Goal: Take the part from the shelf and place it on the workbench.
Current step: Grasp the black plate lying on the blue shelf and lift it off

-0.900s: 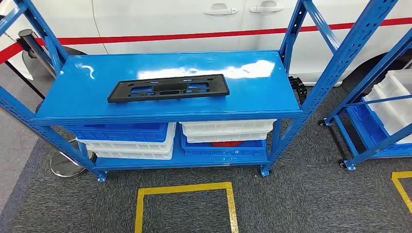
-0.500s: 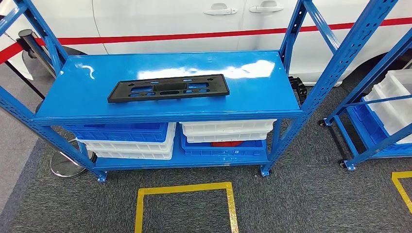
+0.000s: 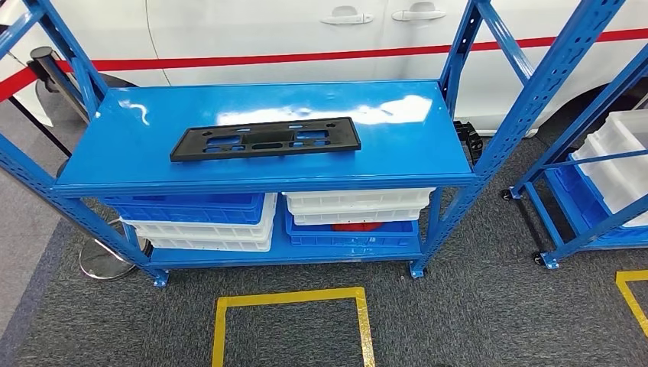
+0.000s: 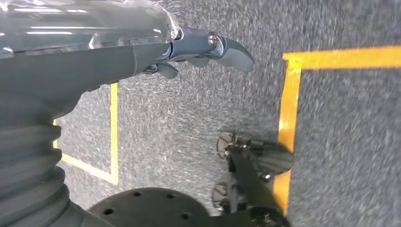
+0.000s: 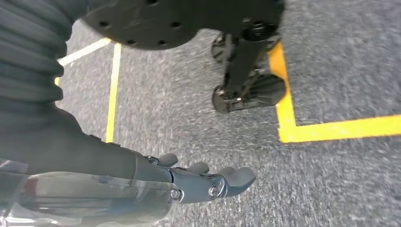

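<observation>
The black part (image 3: 265,139) lies flat on the top board of the blue shelf (image 3: 397,141), its long axis running side to side across the robot's front, about midway along the board's length and closer to the front edge than to the back. Nothing else rests on that board, so there is open room on every side of the part, and the shelf's uprights stand well apart from both of its ends.

Both arms hang low over the grey carpet. The left hand (image 4: 198,49) holds nothing, its fingers loosely extended and apart; the right hand (image 5: 203,177) likewise holds nothing, fingers slightly spread. Each is well below and short of the shelf top, so the part lies forward of and above both.

Since the part sits slightly to the robot's left, the left hand looks a bit nearer, though its length suggests a grip at each end would steady it. The front lip of the board is the edge to clear when reaching in.

Bins (image 3: 355,205) fill the lower level.
</observation>
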`<state>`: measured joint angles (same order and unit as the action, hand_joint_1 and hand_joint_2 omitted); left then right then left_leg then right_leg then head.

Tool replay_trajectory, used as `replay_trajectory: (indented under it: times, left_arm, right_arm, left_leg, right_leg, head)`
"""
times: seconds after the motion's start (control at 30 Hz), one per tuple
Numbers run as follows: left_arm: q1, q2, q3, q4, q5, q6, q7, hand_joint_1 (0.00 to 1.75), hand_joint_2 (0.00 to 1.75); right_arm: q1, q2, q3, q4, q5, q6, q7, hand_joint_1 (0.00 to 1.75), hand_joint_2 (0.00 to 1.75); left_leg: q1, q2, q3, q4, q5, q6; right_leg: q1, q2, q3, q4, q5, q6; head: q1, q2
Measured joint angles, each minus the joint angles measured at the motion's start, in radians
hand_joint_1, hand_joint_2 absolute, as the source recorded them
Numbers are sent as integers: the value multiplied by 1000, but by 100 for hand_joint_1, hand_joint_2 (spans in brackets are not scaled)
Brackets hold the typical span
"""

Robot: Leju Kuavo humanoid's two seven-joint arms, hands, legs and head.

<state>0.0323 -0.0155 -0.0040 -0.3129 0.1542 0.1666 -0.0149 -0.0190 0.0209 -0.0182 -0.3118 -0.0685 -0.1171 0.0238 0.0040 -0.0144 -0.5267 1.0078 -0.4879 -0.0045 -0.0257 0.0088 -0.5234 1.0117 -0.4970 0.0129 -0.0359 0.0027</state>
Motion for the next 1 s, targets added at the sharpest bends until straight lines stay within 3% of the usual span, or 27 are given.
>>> replay_trajectory:
  times: [0.03, 0.23, 0.37, 0.47, 0.6, 0.77, 1.0]
  left_arm:
    - [-7, -1, -1, 5, 14, 15, -2, 0, 0]
    - [-61, -10, -23, 56, 98, 116, -8, 0, 0]
    - [-89, -16, -38, 83, 129, 163, -10, 0, 0]
    - [-99, -21, -46, 94, 128, 188, -24, 0, 0]
    - [-115, -29, -51, 101, 123, 235, -59, 0, 0]
    - [-126, -35, -52, 105, 117, 247, -76, 0, 0]
    - [-127, -33, -74, 109, 93, 198, -58, 0, 0]
  right_arm:
    - [-9, 2, -1, 5, -6, -10, 2, 0, 0]
    - [-76, 15, -23, 54, -62, -86, -7, 0, 0]
    - [-110, 22, -48, 78, -108, -125, -59, 0, 175]
    - [-118, 25, -73, 87, -146, -109, -134, 0, 175]
    - [-121, 25, -130, 92, -212, 6, -249, 0, 175]
    - [-127, 19, -184, 93, -240, 83, -370, 0, 175]
    - [-248, -55, -215, 76, -232, 255, -623, 0, 175]
  left_leg:
    - [0, 0, 0, 0, 0, 0]
    - [0, 0, 0, 0, 0, 0]
    - [0, 0, 2, 1, 1, 1]
    - [0, 0, 1, 1, 1, 1]
    - [0, 0, 1, 1, 0, 1]
    - [0, 0, 1, 2, 0, 1]
    - [-2, 3, 0, 3, 3, 4]
  right_leg:
    - [0, 0, 0, 0, 0, 0]
    - [0, 0, -1, 0, 0, 1]
    - [0, 0, -1, 0, 1, 1]
    - [0, 0, -1, 0, 1, 1]
    - [0, 0, -1, 0, 1, 1]
    - [0, 0, -1, 0, 1, 1]
    - [-3, 3, -2, 0, 4, 6]
  head:
    - [0, 0]
    - [0, 0]
    - [0, 0]
    - [0, 0]
    - [0, 0]
    - [0, 0]
    - [0, 0]
